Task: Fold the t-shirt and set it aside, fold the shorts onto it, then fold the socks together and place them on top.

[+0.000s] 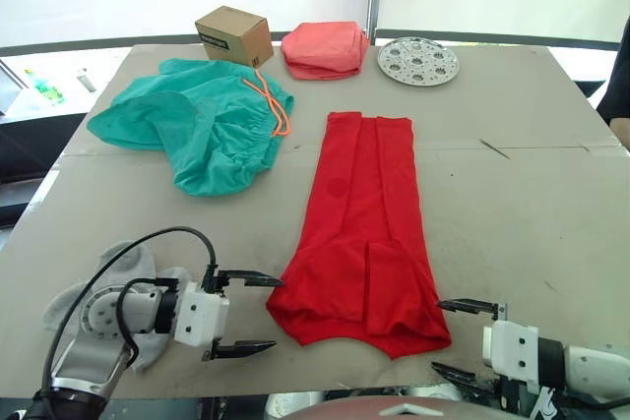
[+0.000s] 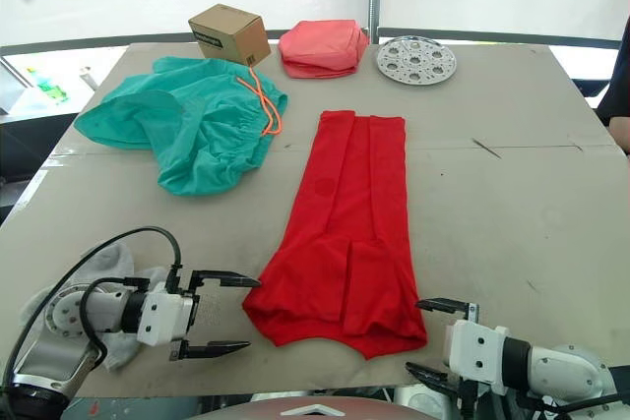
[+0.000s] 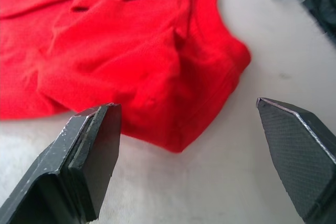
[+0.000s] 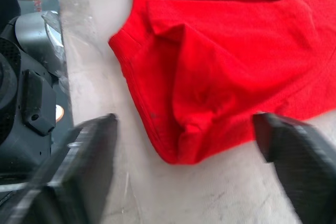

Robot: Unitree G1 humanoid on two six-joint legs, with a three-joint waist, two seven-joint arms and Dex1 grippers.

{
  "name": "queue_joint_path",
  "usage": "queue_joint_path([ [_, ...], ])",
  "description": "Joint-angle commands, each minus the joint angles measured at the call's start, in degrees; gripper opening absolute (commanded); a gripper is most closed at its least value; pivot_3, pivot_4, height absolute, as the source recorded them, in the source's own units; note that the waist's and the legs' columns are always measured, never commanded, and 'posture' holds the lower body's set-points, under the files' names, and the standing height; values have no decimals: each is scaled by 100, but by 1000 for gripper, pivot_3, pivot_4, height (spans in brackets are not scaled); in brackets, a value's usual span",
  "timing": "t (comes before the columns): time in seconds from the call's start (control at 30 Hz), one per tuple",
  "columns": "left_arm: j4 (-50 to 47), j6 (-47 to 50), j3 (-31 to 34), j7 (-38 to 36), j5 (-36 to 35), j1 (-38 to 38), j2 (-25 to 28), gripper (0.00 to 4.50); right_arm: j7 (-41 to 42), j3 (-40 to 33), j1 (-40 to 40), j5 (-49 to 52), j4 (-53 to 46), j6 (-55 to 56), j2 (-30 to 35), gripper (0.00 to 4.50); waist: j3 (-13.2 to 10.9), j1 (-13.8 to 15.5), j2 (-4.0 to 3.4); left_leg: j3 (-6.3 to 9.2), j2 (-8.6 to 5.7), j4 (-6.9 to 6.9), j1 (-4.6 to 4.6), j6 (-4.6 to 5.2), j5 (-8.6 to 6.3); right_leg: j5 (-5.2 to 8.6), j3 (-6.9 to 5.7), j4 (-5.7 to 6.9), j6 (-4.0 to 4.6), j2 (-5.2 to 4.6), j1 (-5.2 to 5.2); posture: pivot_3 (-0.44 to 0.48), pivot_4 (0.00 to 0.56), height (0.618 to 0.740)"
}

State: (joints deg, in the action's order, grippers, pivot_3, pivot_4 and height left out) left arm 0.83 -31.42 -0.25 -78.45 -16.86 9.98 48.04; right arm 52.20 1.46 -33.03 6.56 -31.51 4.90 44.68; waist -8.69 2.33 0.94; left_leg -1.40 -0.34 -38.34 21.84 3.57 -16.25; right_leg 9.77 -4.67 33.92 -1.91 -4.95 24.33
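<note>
Red cloth, the t-shirt (image 1: 359,233), lay as a long narrow strip with its sides turned in; the lengthwise fold looked done, the crosswise folds not yet. Its long axis ran straight away from both grippers, with the wider end nearest them. The left gripper (image 1: 240,314) sat just beside that end's left corner, jaws spread, holding nothing. The right gripper (image 1: 461,339) sat just beside the right corner, likewise spread and empty. Shorts (image 1: 197,125) lay unfolded well beyond the left gripper. Socks (image 1: 148,307) lay loose under the left wrist, behind its fingers. Both remained to do.
</note>
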Motion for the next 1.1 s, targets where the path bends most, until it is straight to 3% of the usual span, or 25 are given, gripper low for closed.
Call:
queue_joint_path([
  [0.03, 38, 171, -118, 124, 131, -85, 31, 3884, 9, -5, 73, 35, -19, -150, 59, 2215, 0, 0, 0, 0, 0, 0, 0, 0, 0, 0, 0, 0, 0, 0, 0, 0, 150, 740],
  [0.17, 28, 195, -240, 119, 157, -124, 18, 2180, 39, 88, 190, -4, 71, -198, 47, 198, 2, -1, -2, 0, 0, -1, -1, 0, 0, 0, 1, 1, 0, -1, -1, 0, 150, 740],
  [0.33, -39, 296, -282, 145, 95, -218, 65, 38, 81, 170, 462, 91, 127, -419, 44, 0, 3, 0, 0, 0, 0, -2, -2, 1, 0, 0, 0, 3, 0, -1, -1, 0, 150, 740],
  [0.43, -137, 515, -244, 93, -44, -297, 143, 38, 184, 155, 584, 340, -30, -783, 103, 0, 4, -2, 1, 0, 0, -2, -3, 1, 1, 0, 0, 3, 0, -1, -2, 0, 150, 740],
  [0.6, -677, 1806, -201, -384, -769, -239, 625, 38, 397, -109, 900, 1182, -475, -1889, 385, 0, 1, -15, -1, 2, 2, -4, -2, 1, 1, 0, -1, 6, 0, -1, -2, 0, 150, 740],
  [0.8, -1918, 5151, 296, -1114, -2971, 54, 2139, 38, 1060, -926, 852, 2742, -1209, -3356, 1348, 0, -5, -20, -1, 12, 3, -3, 5, 1, 0, 1, -3, 4, 1, 1, 0, 0, 150, 740],
  [0.9, -1779, 6838, 694, -1299, -4430, -457, 2659, 38, 952, -1684, 1277, 4133, -1235, -4263, 1643, 0, -18, -15, -9, 14, 3, -6, 3, 0, 0, 1, -10, 4, 1, 3, -3, 0, 150, 740],
  [1.0, -1248, 7593, 643, -961, -4750, -1433, 2424, 38, 244, -1843, 2349, 5063, -856, -4987, 1634, 0, -27, -15, -22, 15, 1, -10, -5, 0, 0, 1, -9, 0, -2, 6, -14, 0, 150, 740],
  [1.1, -455, 7463, 278, -603, -3909, -2488, 1895, 38, -722, -1208, 4029, 4985, -179, -5802, 1474, 0, -33, -39, -23, 5, -3, -10, -18, 1, 0, 1, 0, -1, -2, 35, -23, 0, 150, 740],
])
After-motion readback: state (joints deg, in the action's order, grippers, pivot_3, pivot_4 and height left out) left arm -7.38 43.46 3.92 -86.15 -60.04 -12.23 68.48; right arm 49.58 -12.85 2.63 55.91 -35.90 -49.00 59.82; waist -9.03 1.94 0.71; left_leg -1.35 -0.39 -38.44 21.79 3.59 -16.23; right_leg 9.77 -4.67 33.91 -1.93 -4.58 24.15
